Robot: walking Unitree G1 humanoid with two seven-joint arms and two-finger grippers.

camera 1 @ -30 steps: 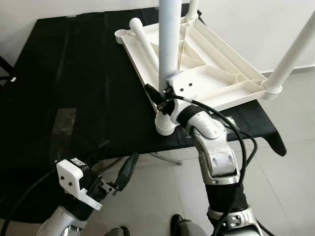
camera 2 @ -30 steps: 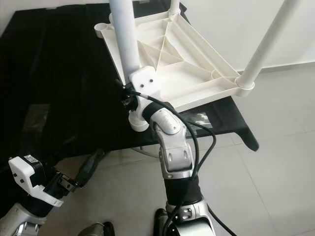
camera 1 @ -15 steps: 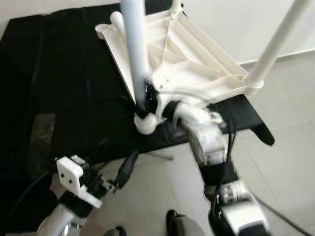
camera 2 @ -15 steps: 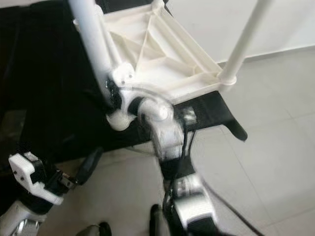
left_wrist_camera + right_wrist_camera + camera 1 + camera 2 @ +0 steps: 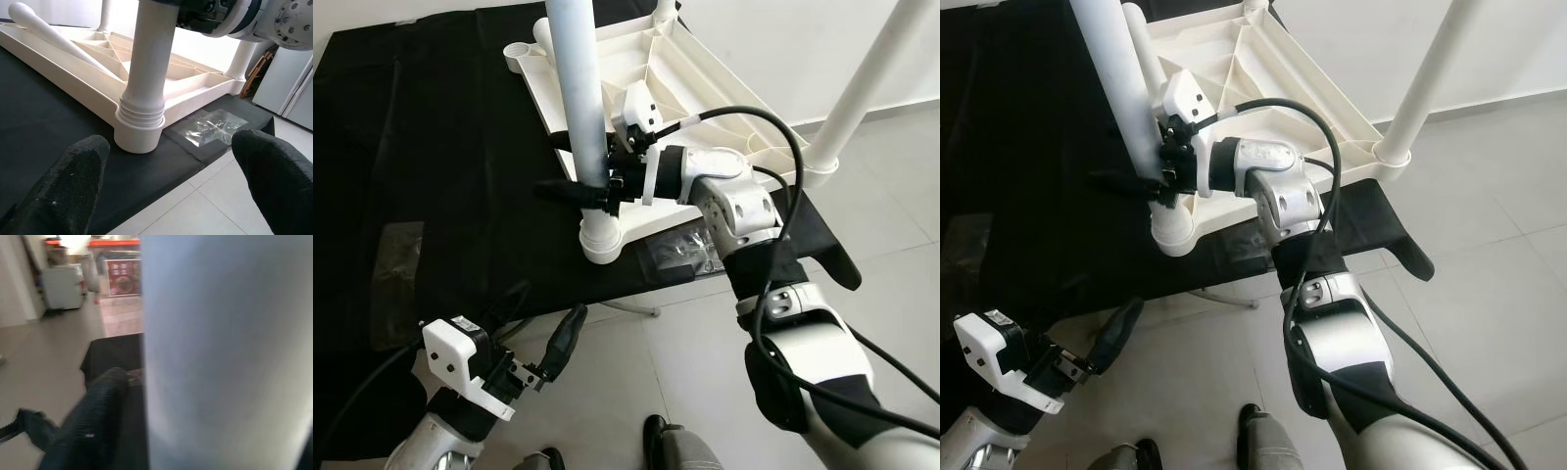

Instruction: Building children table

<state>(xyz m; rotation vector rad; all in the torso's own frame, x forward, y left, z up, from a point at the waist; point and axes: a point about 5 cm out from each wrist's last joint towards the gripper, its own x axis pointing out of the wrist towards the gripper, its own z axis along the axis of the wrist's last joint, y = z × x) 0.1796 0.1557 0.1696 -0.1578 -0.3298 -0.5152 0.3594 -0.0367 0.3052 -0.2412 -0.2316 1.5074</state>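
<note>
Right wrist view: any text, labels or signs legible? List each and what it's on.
Red sign on the far wall behind the white table leg: it carries print, too blurred to read.
Orange strip above it: no lettering can be made out.
Nothing else carries readable text.

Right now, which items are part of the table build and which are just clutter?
Job:
- upturned white tabletop
- near corner leg, gripped by right tool
- right corner leg
- loose leg lying in the tabletop

Lying about:
- clear plastic bag
- black cloth
- left tool, open, idle
</note>
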